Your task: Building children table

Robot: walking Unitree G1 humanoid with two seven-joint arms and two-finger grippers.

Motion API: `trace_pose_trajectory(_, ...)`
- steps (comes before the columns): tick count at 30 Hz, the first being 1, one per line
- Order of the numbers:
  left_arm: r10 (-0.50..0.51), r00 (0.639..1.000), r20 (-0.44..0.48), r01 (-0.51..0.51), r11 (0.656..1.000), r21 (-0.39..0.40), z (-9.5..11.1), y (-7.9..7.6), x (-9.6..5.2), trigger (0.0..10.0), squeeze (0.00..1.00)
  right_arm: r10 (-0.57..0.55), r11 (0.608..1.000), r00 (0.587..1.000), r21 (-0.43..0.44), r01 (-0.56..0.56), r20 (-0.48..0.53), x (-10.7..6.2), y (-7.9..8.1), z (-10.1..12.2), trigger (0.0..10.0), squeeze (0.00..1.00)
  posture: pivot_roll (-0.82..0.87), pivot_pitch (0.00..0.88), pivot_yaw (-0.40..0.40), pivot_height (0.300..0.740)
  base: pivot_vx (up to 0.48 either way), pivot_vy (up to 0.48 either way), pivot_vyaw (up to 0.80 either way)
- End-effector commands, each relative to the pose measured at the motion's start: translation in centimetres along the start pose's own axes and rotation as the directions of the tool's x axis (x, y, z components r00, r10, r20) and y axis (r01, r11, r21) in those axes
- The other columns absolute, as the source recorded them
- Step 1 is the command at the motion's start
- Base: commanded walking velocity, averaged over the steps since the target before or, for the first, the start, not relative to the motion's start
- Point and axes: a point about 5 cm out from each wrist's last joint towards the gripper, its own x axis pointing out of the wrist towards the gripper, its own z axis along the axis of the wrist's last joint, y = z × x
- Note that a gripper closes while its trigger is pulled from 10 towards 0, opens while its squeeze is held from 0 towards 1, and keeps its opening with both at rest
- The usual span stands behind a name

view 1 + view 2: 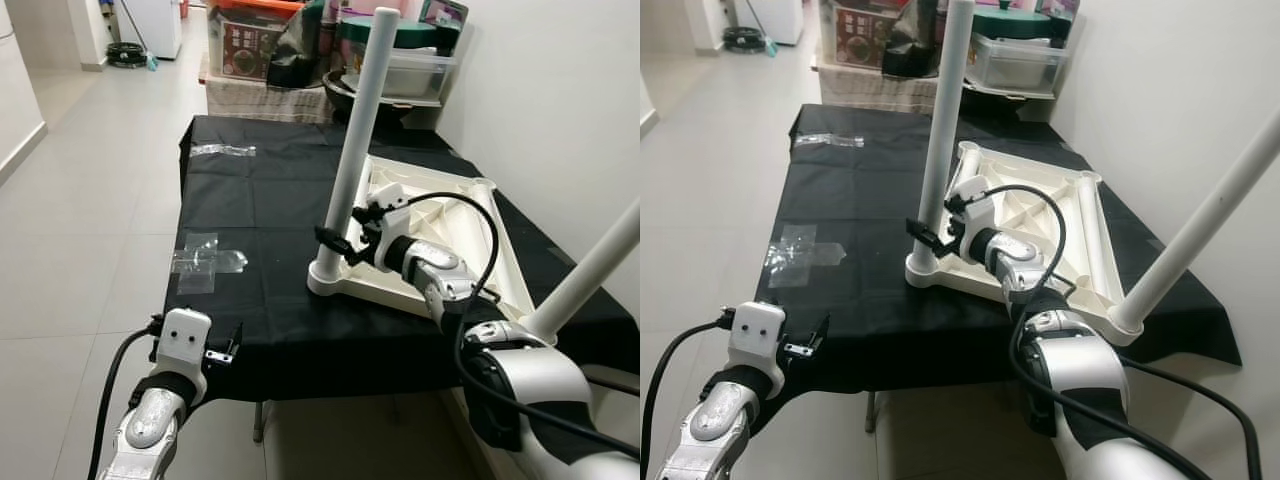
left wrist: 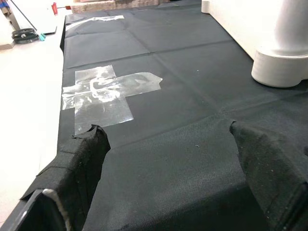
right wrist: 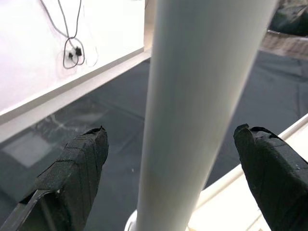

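An upside-down white children's table top (image 1: 452,189) lies on a black-clothed table (image 1: 260,200). One white leg (image 1: 356,150) stands upright in its near left corner socket (image 2: 279,70). A second white leg (image 1: 590,270) rises slanted from the near right corner. My right gripper (image 1: 336,246) is open, its black fingers (image 3: 72,178) on either side of the upright leg (image 3: 192,96) just above the base, without gripping it. My left gripper (image 1: 226,350) hovers open and empty at the table's front left edge, pointing across the cloth (image 2: 183,168).
Clear tape patches (image 1: 205,260) stick to the cloth at the near left and far left (image 1: 222,150). Boxes and bins (image 1: 400,60) crowd the far end. A white wall (image 1: 560,100) runs along the right. Tiled floor (image 1: 90,220) lies open to the left.
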Motion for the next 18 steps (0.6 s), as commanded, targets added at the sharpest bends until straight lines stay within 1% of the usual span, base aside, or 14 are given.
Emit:
trace_pose_trajectory(1,-0.017,1.000,-0.013,0.017,1.000,0.008,-0.3,-0.4,0.1,10.0,0.00,-0.023,1.000,0.999,0.019,0.023,0.025,0.2,0.1,0.2,10.0,0.00,0.11,0.000,-0.158,0.740,0.000,0.000,0.00)
trace_pose_trajectory(2,-0.018,1.000,-0.013,0.018,1.000,0.007,-0.3,-0.4,0.1,10.0,0.00,-0.038,0.999,0.999,0.029,0.037,0.034,0.5,0.5,0.2,10.0,0.00,0.11,0.000,-0.158,0.740,0.000,0.000,0.00)
trace_pose_trajectory(3,-0.018,1.000,-0.013,0.018,1.000,0.007,-0.3,-0.4,0.1,10.0,0.00,-0.038,0.999,0.999,0.029,0.037,0.034,0.5,0.5,0.2,10.0,0.00,0.11,0.000,-0.158,0.740,0.000,0.000,0.00)
trace_pose_trajectory(5,-0.019,1.000,-0.013,0.019,1.000,0.008,-0.3,-0.4,0.1,10.0,0.00,-0.021,0.998,0.999,0.058,0.018,0.049,1.0,1.4,0.0,10.0,0.00,0.11,0.000,-0.158,0.740,0.000,0.000,0.00)
trace_pose_trajectory(6,-0.018,1.000,-0.013,0.018,1.000,0.007,-0.3,-0.4,0.2,10.0,0.00,-0.009,0.997,0.998,0.071,0.004,0.061,1.5,2.3,-0.1,10.0,0.00,0.12,0.000,-0.159,0.740,0.000,0.000,0.00)
trace_pose_trajectory(7,-0.018,1.000,-0.013,0.018,1.000,0.007,-0.4,-0.4,0.2,10.0,0.00,-0.009,0.997,0.998,0.072,0.004,0.063,1.6,2.5,-0.2,10.0,0.00,0.12,0.000,-0.159,0.740,0.000,0.000,0.00)
trace_pose_trajectory(10,-0.019,1.000,-0.014,0.019,1.000,0.007,-0.4,-0.4,0.2,10.0,0.00,-0.045,0.997,0.997,0.071,0.040,0.065,2.1,3.1,-0.1,10.0,0.00,0.12,0.000,-0.159,0.740,0.000,0.000,0.00)
trace_pose_trajectory(11,-0.021,1.000,-0.014,0.021,1.000,0.006,-0.4,-0.5,0.2,10.0,0.00,-0.084,0.995,0.994,0.060,0.080,0.071,2.5,3.6,-0.1,10.0,0.00,0.11,0.000,-0.157,0.740,0.000,0.000,0.00)
trace_pose_trajectory(13,-0.022,1.000,-0.014,0.022,1.000,0.006,-0.4,-0.5,0.2,10.0,0.00,-0.101,0.994,0.992,0.054,0.097,0.075,2.6,3.8,0.0,10.0,0.00,0.11,0.000,-0.157,0.740,0.000,0.000,0.00)
trace_pose_trajectory(14,-0.024,1.000,-0.011,0.024,1.000,0.003,-0.3,-0.7,0.4,10.0,0.00,-0.130,0.990,0.988,0.060,0.125,0.087,3.0,4.5,0.0,7.8,0.00,0.11,0.000,-0.158,0.740,0.000,0.000,0.00)
trace_pose_trajectory(15,-0.024,1.000,-0.011,0.024,1.000,0.003,-0.3,-0.7,0.4,10.0,0.00,-0.130,0.990,0.988,0.060,0.125,0.087,3.0,4.5,0.0,7.8,0.00,0.11,0.000,-0.158,0.740,0.000,0.000,0.00)
trace_pose_trajectory(16,-0.025,1.000,-0.010,0.025,1.000,0.002,-0.3,-0.7,0.4,10.0,0.00,-0.139,0.989,0.986,0.067,0.134,0.087,3.1,4.7,0.0,6.2,0.00,0.11,0.000,-0.160,0.740,0.000,0.000,0.00)
trace_pose_trajectory(18,-0.024,1.000,-0.009,0.024,1.000,0.001,-0.3,-0.7,0.4,10.0,0.00,-0.155,0.986,0.984,0.080,0.148,0.087,3.2,4.8,-0.1,6.2,0.00,0.11,0.000,-0.160,0.740,0.000,0.000,0.00)
